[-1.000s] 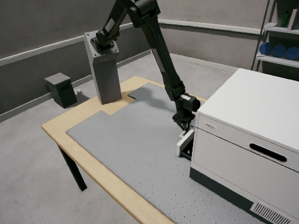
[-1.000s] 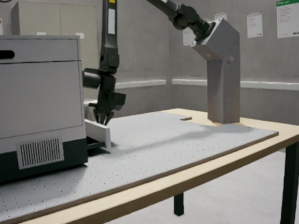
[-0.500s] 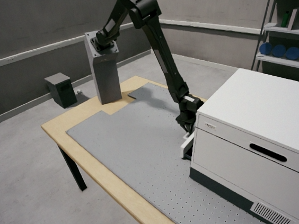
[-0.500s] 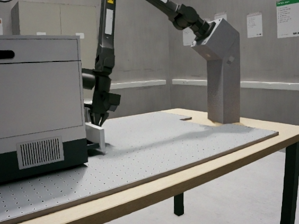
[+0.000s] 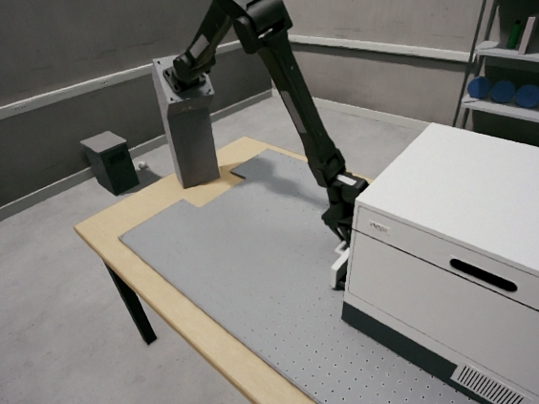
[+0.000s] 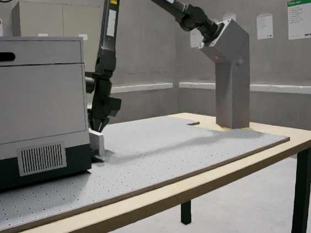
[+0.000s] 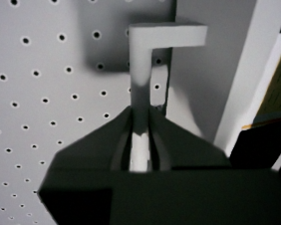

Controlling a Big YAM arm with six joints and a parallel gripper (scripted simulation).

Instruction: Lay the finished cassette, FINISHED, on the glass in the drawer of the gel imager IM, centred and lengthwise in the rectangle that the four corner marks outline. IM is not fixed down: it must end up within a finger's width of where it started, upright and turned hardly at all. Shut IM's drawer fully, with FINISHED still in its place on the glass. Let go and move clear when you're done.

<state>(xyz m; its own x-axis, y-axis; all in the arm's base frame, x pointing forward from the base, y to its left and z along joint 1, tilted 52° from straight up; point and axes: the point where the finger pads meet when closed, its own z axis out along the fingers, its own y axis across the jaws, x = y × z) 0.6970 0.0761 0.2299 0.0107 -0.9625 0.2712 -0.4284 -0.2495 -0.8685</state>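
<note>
The gel imager IM (image 5: 454, 202) (image 6: 41, 94) is a white box with a dark base, standing upright on the right of the perforated plate (image 5: 229, 259) (image 6: 165, 155). Its drawer sticks out only a little from the side that faces the arm. The drawer's white front panel (image 5: 340, 263) (image 6: 97, 143) (image 7: 144, 55) stands close to the housing. My gripper (image 5: 343, 238) (image 6: 97, 128) (image 7: 140, 112) points down and is shut on the handle of that front panel. Only a part of the drawer's inside shows, at the right edge of the wrist view; FINISHED is hidden in every view.
The arm's grey pedestal (image 5: 188, 130) (image 6: 231, 80) stands at the table's far corner. The wooden table edge (image 5: 158, 297) (image 6: 193, 188) runs round the plate. A dark box (image 5: 110, 160) is on the floor and a shelf unit (image 5: 506, 49) stands behind IM.
</note>
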